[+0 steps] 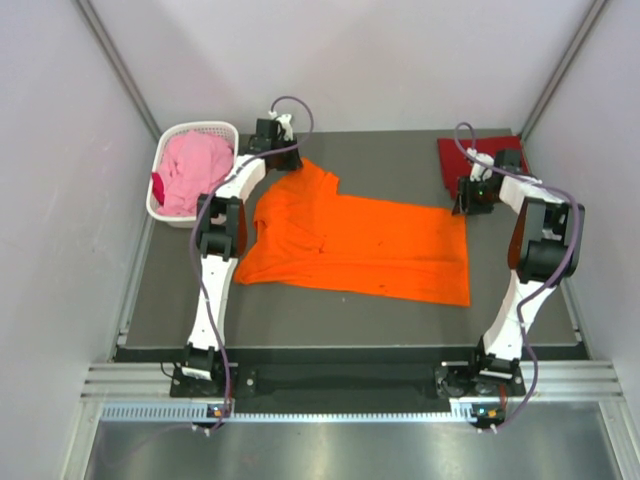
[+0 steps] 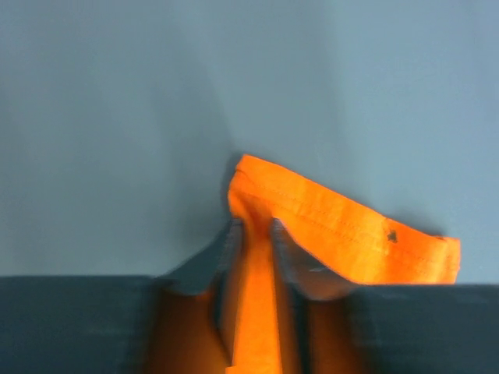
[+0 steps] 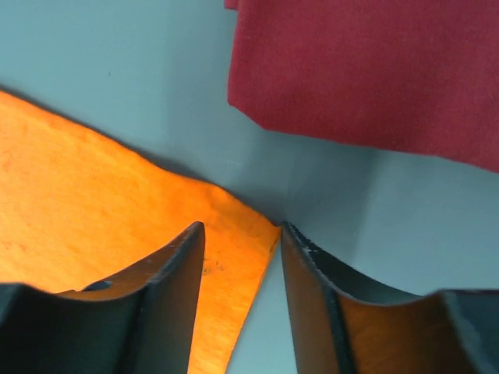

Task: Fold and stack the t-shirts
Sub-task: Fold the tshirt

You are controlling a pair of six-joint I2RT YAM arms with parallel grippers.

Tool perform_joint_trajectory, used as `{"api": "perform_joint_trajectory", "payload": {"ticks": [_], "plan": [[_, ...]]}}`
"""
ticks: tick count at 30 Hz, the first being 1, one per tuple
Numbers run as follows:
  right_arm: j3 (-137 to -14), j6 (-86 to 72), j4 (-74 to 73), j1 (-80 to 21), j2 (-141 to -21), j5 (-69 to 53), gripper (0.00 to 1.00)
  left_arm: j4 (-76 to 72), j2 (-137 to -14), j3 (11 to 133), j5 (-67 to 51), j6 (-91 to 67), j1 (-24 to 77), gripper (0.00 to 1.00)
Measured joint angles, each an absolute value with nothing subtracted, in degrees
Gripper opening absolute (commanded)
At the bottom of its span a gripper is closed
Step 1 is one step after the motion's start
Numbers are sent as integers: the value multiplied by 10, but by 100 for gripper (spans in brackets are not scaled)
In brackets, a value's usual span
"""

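Note:
The bright orange t-shirt [image 1: 360,245] lies spread flat across the middle of the table. My left gripper [image 1: 283,158] is at its far left part, closing on a fold of the orange cloth [image 2: 351,234]; the cloth still lies on the table. My right gripper [image 1: 472,198] is open at the shirt's far right corner [image 3: 234,226], which lies between the fingers [image 3: 240,230]. The dark red t-shirt [image 1: 462,155] lies folded at the back right and shows in the right wrist view [image 3: 366,70]. The pink t-shirt [image 1: 195,170] lies bunched in the basket.
The white lattice basket [image 1: 160,200] stands at the back left table edge. White walls close in the table on three sides. The dark red shirt lies just behind my right gripper.

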State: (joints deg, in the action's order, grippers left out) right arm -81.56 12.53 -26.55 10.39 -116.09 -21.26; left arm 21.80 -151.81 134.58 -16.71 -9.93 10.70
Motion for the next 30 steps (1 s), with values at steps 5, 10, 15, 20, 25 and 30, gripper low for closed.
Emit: {"api": "perform_joint_trajectory", "payload": {"ticks": [5, 10, 15, 20, 25, 30], "plan": [[-816, 135, -260, 104, -1165, -215, 8, 205, -1524, 1346, -184, -101, 108, 0], [-805, 133, -228, 104, -1163, -198, 0, 198, -1520, 1341, -171, -110, 108, 0], [-769, 124, -186, 104, -1142, -183, 0, 184, -1491, 1297, -136, -133, 106, 0], [-768, 113, -161, 104, -1137, -178, 0, 180, -1467, 1290, -119, -149, 95, 0], [-747, 104, -117, 104, -1126, -180, 0, 176, -1442, 1282, -118, -151, 90, 0], [-691, 95, -67, 104, -1088, -183, 0, 162, -1403, 1228, -127, -148, 90, 0]]}}
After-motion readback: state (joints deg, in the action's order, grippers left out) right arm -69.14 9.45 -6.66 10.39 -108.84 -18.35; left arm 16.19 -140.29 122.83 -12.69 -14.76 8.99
